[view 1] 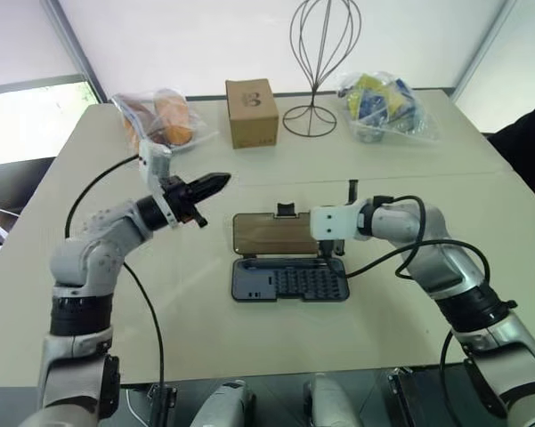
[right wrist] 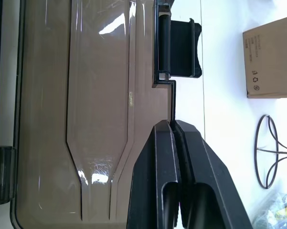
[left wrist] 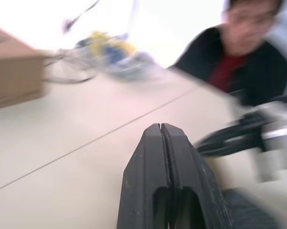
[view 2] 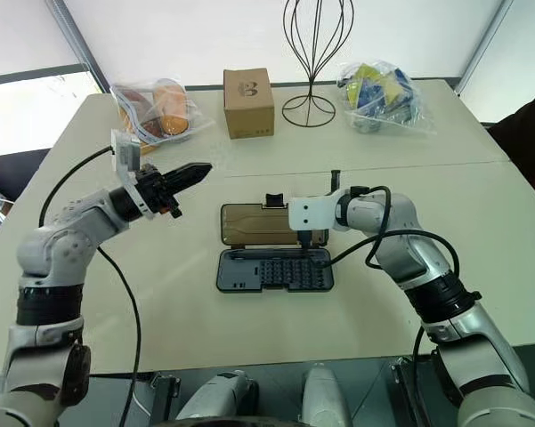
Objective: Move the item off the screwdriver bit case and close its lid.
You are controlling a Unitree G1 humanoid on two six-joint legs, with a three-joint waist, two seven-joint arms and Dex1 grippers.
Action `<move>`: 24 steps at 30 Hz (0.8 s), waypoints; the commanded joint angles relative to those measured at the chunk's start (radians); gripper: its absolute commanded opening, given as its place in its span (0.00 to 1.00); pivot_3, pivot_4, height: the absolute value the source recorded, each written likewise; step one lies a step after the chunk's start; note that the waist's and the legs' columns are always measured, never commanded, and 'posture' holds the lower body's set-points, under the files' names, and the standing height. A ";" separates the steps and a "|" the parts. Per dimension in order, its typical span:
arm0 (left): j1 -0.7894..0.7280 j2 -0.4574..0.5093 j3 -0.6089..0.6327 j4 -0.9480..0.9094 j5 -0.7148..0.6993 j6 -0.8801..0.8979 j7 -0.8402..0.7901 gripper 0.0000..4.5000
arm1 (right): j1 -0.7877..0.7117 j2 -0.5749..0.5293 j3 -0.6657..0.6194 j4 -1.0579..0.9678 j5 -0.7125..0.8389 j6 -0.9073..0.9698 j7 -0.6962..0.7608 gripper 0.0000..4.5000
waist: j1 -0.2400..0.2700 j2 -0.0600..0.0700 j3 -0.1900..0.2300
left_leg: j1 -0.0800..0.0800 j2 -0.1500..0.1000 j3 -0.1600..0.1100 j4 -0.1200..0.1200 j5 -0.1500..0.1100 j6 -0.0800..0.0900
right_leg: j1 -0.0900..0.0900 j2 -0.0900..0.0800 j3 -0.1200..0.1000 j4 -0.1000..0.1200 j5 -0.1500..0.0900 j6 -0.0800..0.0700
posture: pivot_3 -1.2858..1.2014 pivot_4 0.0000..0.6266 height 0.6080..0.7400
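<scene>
The screwdriver bit case lies open in the middle of the table, its dark tray showing rows of small bits. Its lid, smoky brown and translucent, lies flat behind the tray with the black latch tab at its far edge. I see no item on the tray or on the lid. My right gripper is shut and empty, and points down over the lid's right end, with its tips near the latch tab. My left gripper is shut and empty, raised level to the left of the case.
A brown cardboard box, a wire stand and two plastic bags stand along the table's far side. A person in dark clothes sits beyond the table's right edge. Cables hang from both arms.
</scene>
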 commanded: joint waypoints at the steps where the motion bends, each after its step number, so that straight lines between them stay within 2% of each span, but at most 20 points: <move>1: -0.049 -0.009 -0.074 0.192 0.174 -0.200 -0.003 0.00 | -0.007 -0.002 -0.010 -0.046 -0.003 0.003 -0.005 0.01 | 0.000 0.000 0.000 | 0.000 0.000 0.000 0.000 0.000 0.000 | 0.000 0.000 0.000 0.000 0.000 0.000 | 0.52 0.24 1.00; 7: -0.128 -0.070 -0.176 0.518 0.314 -0.410 -0.119 0.00 | -0.008 0.000 -0.008 -0.046 -0.008 0.006 -0.012 0.01 | 0.000 0.000 0.000 | -0.010 -0.001 -0.002 0.012 0.000 0.000 | -0.006 -0.001 -0.003 0.002 0.000 0.000 | 0.52 0.24 1.00; 11: -0.151 -0.101 -0.215 0.628 0.317 -0.422 -0.292 0.00 | -0.008 0.003 -0.008 -0.047 -0.010 0.013 -0.014 0.01 | -0.002 0.000 0.000 | -0.010 -0.001 -0.002 0.012 0.000 0.000 | -0.006 -0.001 -0.003 0.002 0.000 0.000 | 0.52 0.24 1.00; 15: -0.177 -0.132 -0.198 0.688 0.305 -0.419 -0.371 0.00 | -0.005 0.007 -0.015 -0.060 -0.004 0.034 -0.013 0.01 | -0.001 -0.001 0.000 | -0.010 -0.001 -0.002 0.012 0.000 0.000 | -0.007 -0.001 -0.003 0.003 0.000 0.000 | 0.52 0.24 1.00; 18: -0.209 -0.152 -0.181 0.752 0.320 -0.444 -0.363 0.00 | 0.002 0.008 -0.025 -0.092 0.016 0.063 0.004 0.22 | 0.001 -0.001 0.000 | -0.011 -0.002 -0.002 0.012 0.000 0.000 | -0.007 -0.001 -0.003 0.004 0.000 0.000 | 0.52 0.24 1.00; 22: -0.221 -0.159 -0.172 0.784 0.330 -0.466 -0.373 0.00 | -0.004 -0.002 -0.072 -0.187 0.059 0.178 0.051 0.68 | 0.000 -0.001 0.000 | -0.012 -0.002 -0.002 0.013 0.000 0.000 | -0.007 -0.001 -0.003 0.004 0.000 0.000 | 0.52 0.24 1.00; 24: -0.221 -0.160 -0.169 0.782 0.329 -0.470 -0.385 0.00 | -0.031 -0.016 -0.145 -0.296 0.142 0.378 0.134 0.91 | 0.001 -0.001 0.000 | -0.013 -0.002 -0.003 0.013 0.000 0.000 | -0.007 -0.001 -0.003 0.005 0.000 0.000 | 0.52 0.24 1.00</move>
